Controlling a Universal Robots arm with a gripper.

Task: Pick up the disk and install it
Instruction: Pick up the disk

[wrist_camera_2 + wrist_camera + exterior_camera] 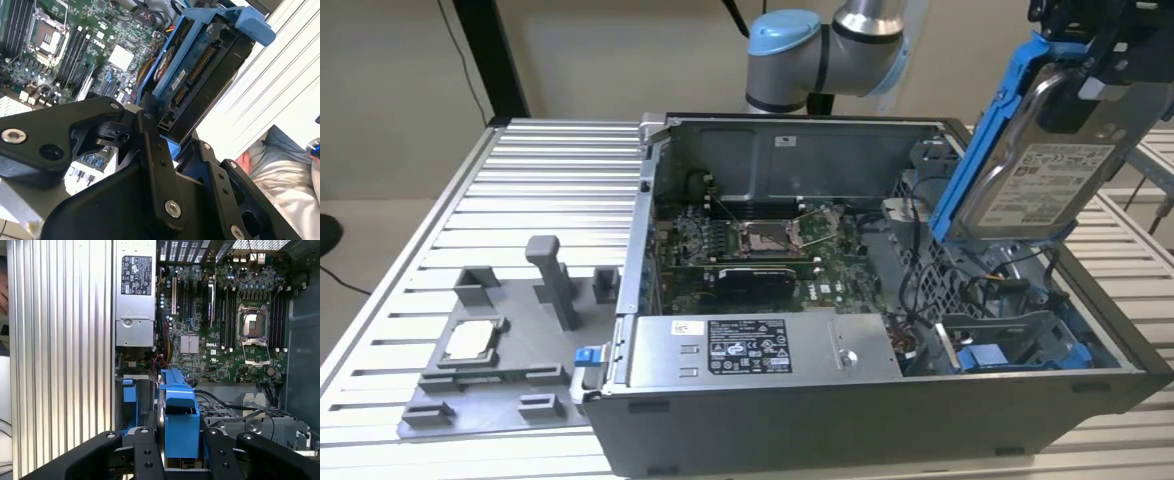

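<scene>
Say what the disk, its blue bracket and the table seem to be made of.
The disk: likely metal, dull silver-grey sheen, with a white paper-like label. The blue bracket: probably moulded plastic, uniform colour, soft gloss. The table: apparently aluminium, pale ribbed slats.

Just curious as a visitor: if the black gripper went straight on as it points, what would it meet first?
Probably the grey metal drive cage in the computer case, beneath the blue-framed silver disk the gripper holds; depth unclear.

Your ribbed metal table (520,170) carries two things — the open computer case (854,410) and, beside it, a grey fixture tray (487,405).
</scene>
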